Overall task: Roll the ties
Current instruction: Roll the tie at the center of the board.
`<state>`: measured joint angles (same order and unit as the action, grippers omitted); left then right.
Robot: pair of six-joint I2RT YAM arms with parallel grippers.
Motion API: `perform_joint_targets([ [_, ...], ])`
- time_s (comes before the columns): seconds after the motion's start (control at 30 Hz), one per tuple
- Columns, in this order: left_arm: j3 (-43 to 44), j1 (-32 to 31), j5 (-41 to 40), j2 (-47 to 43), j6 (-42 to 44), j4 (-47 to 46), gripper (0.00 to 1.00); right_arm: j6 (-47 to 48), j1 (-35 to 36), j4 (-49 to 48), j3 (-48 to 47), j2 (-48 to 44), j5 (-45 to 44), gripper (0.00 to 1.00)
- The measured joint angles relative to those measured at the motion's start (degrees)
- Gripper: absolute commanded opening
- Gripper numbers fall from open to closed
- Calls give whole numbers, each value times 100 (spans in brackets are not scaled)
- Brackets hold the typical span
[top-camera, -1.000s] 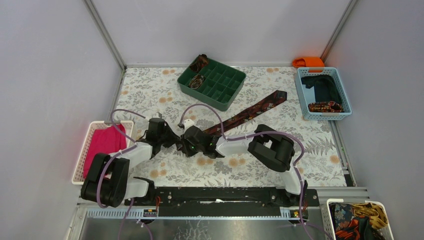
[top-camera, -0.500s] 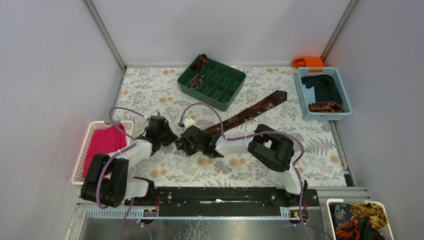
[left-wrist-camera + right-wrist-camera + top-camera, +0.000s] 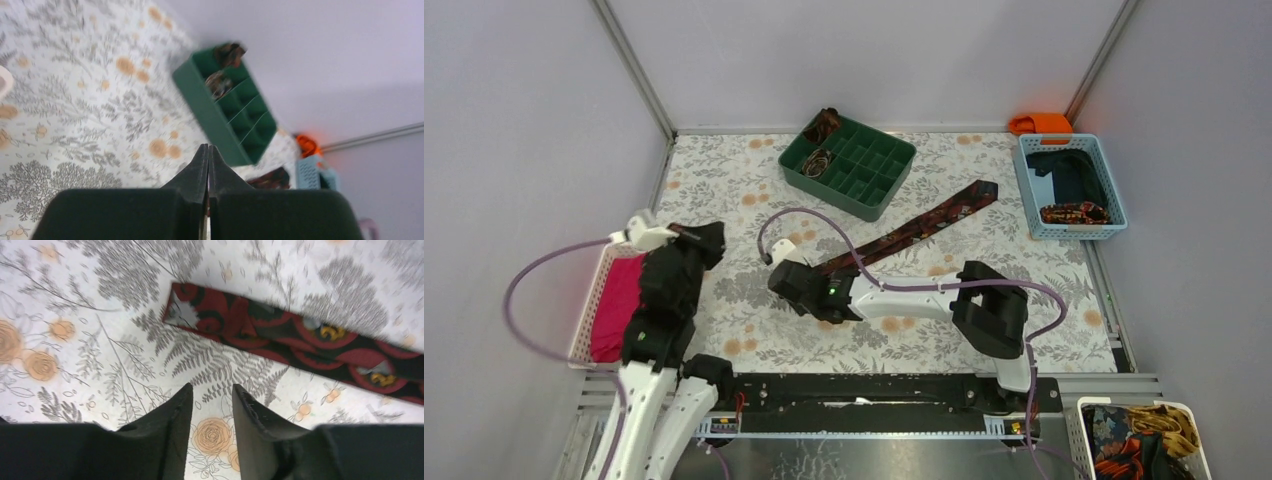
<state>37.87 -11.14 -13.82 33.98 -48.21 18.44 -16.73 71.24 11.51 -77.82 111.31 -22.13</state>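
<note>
One tie lies flat as a long maroon strip with red patterning, running diagonally across the floral tablecloth. Its narrow end rests just ahead of my right gripper, which stands open above the cloth with nothing between its fingers. From above, the right gripper sits at that lower-left end of the tie. My left gripper is shut and empty, raised over the table's left side. Two coiled ties sit in the green tray's left compartments.
A blue basket at the right holds dark navy cloth and a rolled patterned piece. An orange object lies behind it. A white basket with pink cloth sits left. Another basket of fabrics is at the bottom right.
The left arm has pulled back from the table's middle to the left and lifted. The right gripper has opened and risen a little, and the tie's narrow end now lies flat.
</note>
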Motion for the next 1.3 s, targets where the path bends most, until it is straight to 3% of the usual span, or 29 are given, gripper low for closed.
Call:
perform_joint_targets([
  [0.13,610,2,-413,-1095,-26,710,6,286,177,361,-809,173,-380,60],
  [0.27,1163,2,-671,-1298,24,1174,7,461,195,614,-1515,603,-446,61],
  [0.43,1263,2,-828,-1285,85,1661,8,544,195,831,-2256,1366,-411,60],
  [1.3,1202,2,-966,-1150,323,1910,9,299,55,1196,-2894,2291,-372,59],
])
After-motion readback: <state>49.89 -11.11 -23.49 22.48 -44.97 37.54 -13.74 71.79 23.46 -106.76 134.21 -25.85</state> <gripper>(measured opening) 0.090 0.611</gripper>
